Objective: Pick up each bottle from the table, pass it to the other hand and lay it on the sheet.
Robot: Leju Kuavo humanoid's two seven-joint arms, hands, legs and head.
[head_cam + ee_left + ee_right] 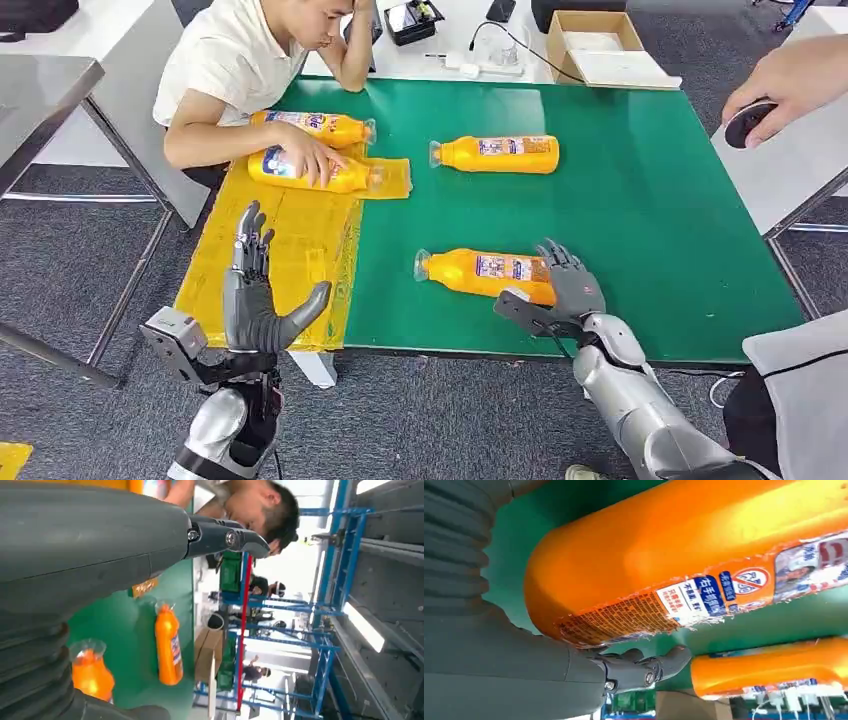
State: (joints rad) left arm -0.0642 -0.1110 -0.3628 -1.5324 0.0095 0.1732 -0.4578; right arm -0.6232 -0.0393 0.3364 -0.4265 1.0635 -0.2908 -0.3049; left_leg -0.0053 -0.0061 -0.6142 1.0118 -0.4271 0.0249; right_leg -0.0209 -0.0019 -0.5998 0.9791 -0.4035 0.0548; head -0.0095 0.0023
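Bottles lie on their sides in four places: the nearest bottle (483, 274) on the green table mat (640, 200), its base at the right hand (568, 290); a second bottle (497, 153) further back on the mat; two more (one (318, 126) behind, one (305, 172) under a seated person's hand (308, 157)) on the yellow sheet (290, 250); the right hand's fingers rest over the nearest bottle's base with the thumb apart, and whether it truly grips I cannot tell; the left hand (255, 295) hovers upright above the sheet's near edge, fingers spread, holding nothing.
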